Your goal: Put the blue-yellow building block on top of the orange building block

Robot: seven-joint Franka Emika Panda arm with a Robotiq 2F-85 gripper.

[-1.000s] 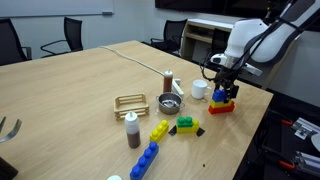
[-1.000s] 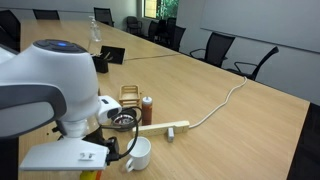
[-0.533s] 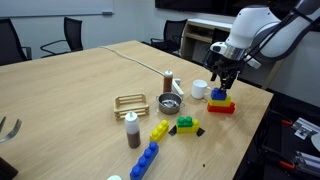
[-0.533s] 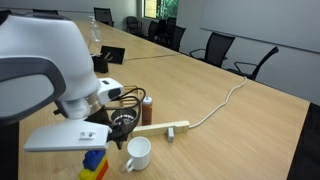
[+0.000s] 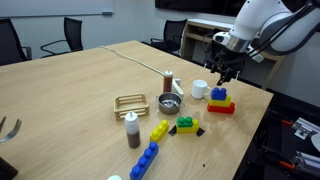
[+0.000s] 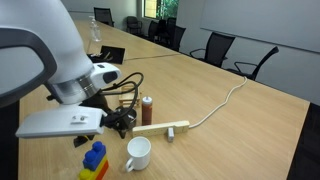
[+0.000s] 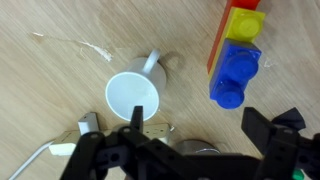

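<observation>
The blue-yellow building block [image 5: 219, 97] sits on top of the orange building block [image 5: 222, 108] near the table's edge. Both also show in an exterior view, blue-yellow [image 6: 95, 156] over the orange one [image 6: 90, 173]. In the wrist view the blue-yellow block [image 7: 238, 56] lies at upper right, with a strip of the orange block [image 7: 214, 45] along its left side. My gripper [image 5: 226, 74] hangs above the stack, open and empty. Its fingers frame the bottom of the wrist view [image 7: 196, 145].
A white cup [image 5: 199, 89] stands beside the stack, also in the wrist view [image 7: 134, 94]. A metal strainer [image 5: 170, 103], a brown bottle [image 5: 132, 130], a wooden rack [image 5: 130, 101], a yellow brick [image 5: 159, 130], a green brick [image 5: 185, 124] and a long blue brick [image 5: 146, 160] lie nearby.
My gripper has risen up and sideways from the stack, still open. The block stays on the orange one.
</observation>
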